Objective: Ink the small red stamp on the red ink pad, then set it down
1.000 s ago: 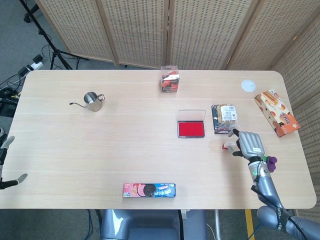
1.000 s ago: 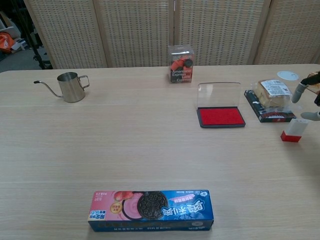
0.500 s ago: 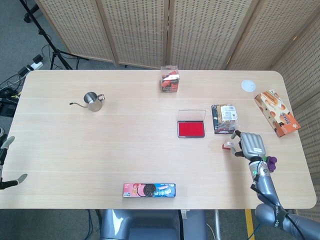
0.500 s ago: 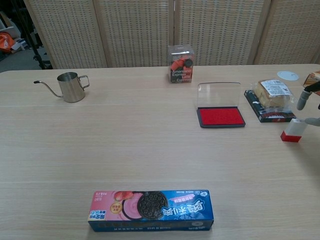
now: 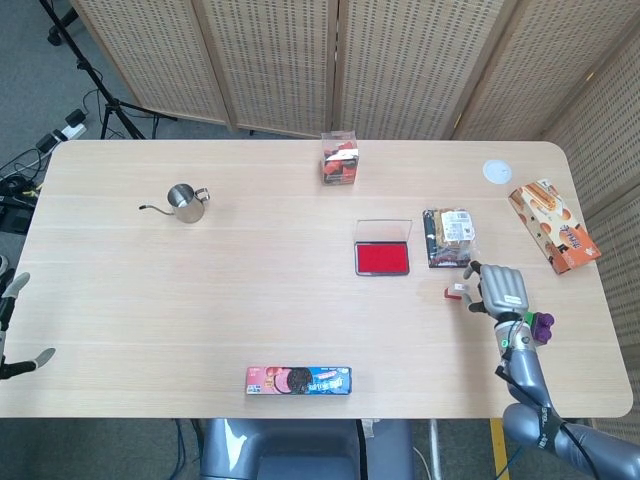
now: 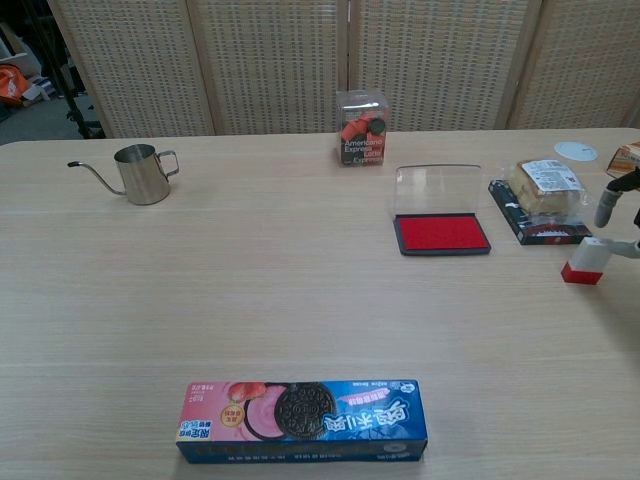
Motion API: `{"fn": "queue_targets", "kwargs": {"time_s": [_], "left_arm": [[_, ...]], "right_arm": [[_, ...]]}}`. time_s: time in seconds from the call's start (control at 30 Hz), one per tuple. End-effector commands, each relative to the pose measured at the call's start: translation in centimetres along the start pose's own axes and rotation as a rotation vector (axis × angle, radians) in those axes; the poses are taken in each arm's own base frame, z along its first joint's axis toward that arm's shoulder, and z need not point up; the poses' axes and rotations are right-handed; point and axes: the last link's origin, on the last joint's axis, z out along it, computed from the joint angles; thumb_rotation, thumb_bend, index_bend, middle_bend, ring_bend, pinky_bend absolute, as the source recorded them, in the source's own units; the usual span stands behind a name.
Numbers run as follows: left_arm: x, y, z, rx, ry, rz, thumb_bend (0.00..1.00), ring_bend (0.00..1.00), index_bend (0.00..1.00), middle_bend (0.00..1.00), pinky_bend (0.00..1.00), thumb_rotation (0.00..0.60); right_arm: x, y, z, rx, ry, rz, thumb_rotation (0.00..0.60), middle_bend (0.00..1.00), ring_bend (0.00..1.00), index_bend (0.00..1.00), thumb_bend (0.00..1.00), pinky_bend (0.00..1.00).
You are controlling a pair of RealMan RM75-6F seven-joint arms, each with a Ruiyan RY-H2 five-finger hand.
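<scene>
The small red stamp with its white top (image 6: 583, 261) stands upright on the wooden table (image 5: 250, 300) toward its right edge, well right of the open red ink pad (image 5: 382, 258). My right hand (image 5: 500, 289) sits just beside the stamp, fingers apart around it, holding nothing yet. I judge I am at the grasp: next I must close on the stamp, lift, and carry it to the pad. My left hand (image 5: 15, 325) waits open off the table's left edge.

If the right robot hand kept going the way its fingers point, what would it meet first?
Probably the stamp, standing just ahead of the right robot hand; the ink pad lies further on. Depth is unclear.
</scene>
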Motion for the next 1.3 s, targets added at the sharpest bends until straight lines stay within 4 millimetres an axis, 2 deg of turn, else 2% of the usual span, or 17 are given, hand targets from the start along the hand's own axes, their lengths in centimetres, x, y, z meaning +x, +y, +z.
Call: {"fn": "queue_targets", "kwargs": {"time_s": [0.03,0.87,1.3], "left_arm": [[0.0,0.0,0.0,0.0,0.001,-0.002,0.0,0.0,0.0,0.0,0.0,0.6],[-0.1,0.0,0.0,0.0,-0.004,-0.002,0.0,0.0,0.0,0.0,0.0,0.6],[0.0,0.0,-0.1,-0.003,-0.002,-0.005,0.0,0.0,0.0,0.0,0.0,0.6]], "right_arm": [[-0.2,0.0,0.2,-0.006,0.002,-0.008,0.6,0.95,1.0,0.43,0.36,1.0],[-1.1,0.8,1.1,-0.048,-0.014,-0.02,0.6,0.95,1.0,0.46,0.4,1.0],[-1.2,0.3,1.4,-0.047,-0.028,-0.021,0.6,0.95,1.0,0.49,0.41,1.0]]}}
